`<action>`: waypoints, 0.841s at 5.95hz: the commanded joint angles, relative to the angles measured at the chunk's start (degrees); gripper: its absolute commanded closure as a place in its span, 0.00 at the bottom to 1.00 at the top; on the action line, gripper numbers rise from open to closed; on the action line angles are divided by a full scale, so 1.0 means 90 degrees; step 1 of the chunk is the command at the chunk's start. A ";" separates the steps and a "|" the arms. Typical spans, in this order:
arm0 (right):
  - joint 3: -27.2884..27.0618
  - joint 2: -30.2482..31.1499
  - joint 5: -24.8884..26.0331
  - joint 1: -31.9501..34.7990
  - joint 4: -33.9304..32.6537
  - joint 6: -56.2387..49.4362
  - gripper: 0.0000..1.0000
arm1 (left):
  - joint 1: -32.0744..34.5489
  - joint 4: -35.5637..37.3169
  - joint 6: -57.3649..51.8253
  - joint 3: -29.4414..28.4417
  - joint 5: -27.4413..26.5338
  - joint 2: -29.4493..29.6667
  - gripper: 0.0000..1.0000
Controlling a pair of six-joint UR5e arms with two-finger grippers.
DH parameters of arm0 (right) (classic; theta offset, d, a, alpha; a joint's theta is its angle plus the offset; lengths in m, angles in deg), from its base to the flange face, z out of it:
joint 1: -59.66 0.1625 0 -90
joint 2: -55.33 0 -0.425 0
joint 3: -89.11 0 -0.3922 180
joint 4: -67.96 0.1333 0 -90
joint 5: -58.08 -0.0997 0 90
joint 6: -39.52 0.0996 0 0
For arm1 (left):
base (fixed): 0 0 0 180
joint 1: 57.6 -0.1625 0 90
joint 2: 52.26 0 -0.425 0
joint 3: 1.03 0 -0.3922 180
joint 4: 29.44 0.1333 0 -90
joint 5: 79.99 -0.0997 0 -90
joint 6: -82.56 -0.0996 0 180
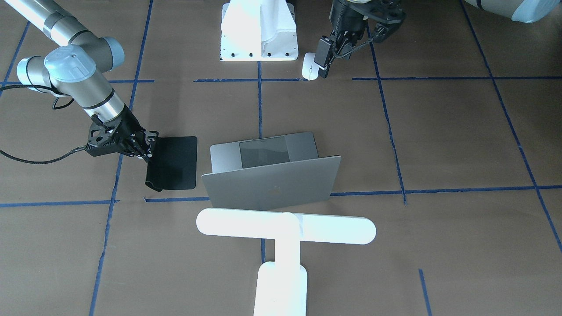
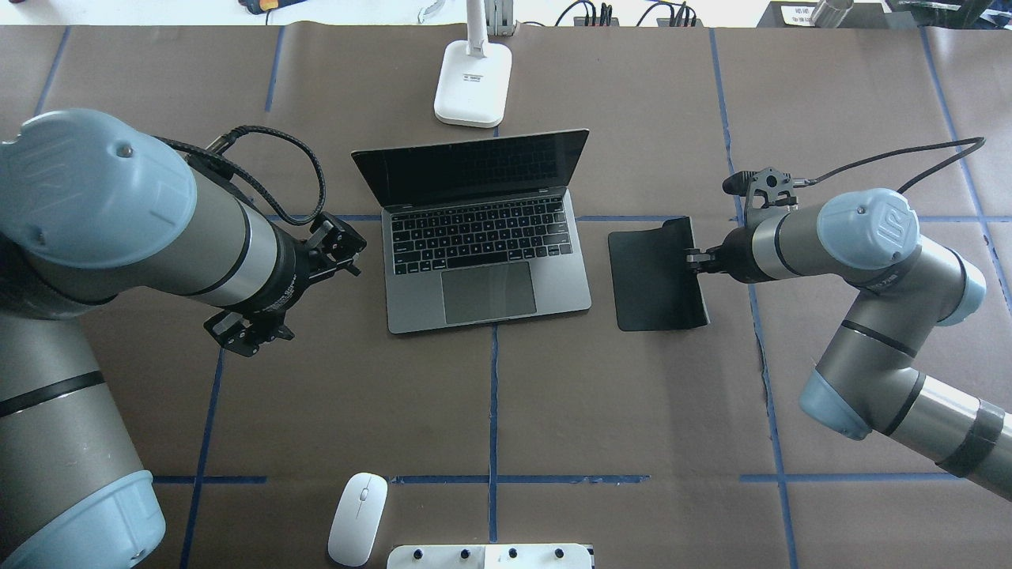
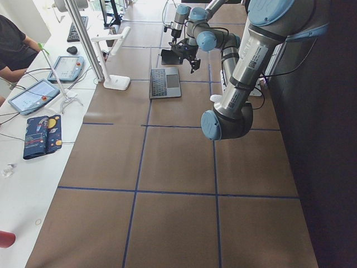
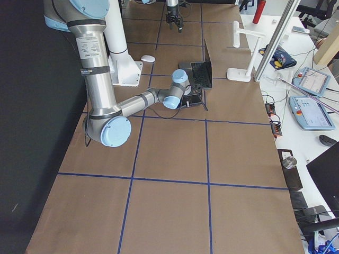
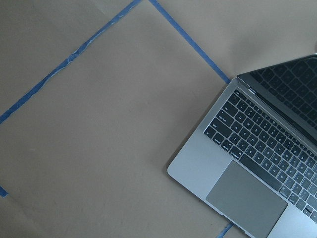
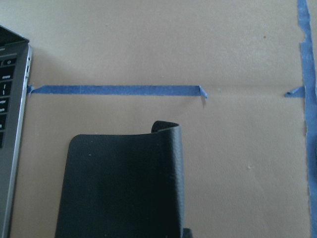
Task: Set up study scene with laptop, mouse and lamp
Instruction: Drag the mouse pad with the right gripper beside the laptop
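The grey laptop stands open at the table's middle, and its lid back shows in the front view. The white lamp stands behind it, with its base in the overhead view. The white mouse lies near the robot's base, left of the pedestal. My left gripper is open and empty, high above the table left of the laptop. My right gripper is shut on the curled-up right edge of a black mouse pad, right of the laptop.
The white bolted pedestal stands at the robot's side of the table, next to the mouse. Blue tape lines cross the brown table. In the right wrist view the pad lies close to the laptop's edge.
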 commanded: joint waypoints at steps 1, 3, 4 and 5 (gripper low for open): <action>0.0325 -0.0260 -0.0223 0.0194 -0.0014 0.0082 1.00 | 0.0001 0.0005 -0.0001 -0.0004 0.0000 0.0000 0.00; 0.0590 -0.0437 -0.0234 0.0204 -0.0014 0.0092 0.29 | 0.0001 0.0005 -0.0001 0.0006 0.0000 0.0000 0.00; 0.0600 -0.0476 -0.0263 0.0243 -0.0033 0.0092 0.00 | 0.0001 -0.0005 -0.0001 0.0006 0.0000 -0.0019 0.00; 0.0591 -0.0553 -0.0630 0.0417 -0.0207 0.0083 0.00 | -0.0086 -0.0024 -0.0030 -0.0004 0.0009 -0.0048 0.00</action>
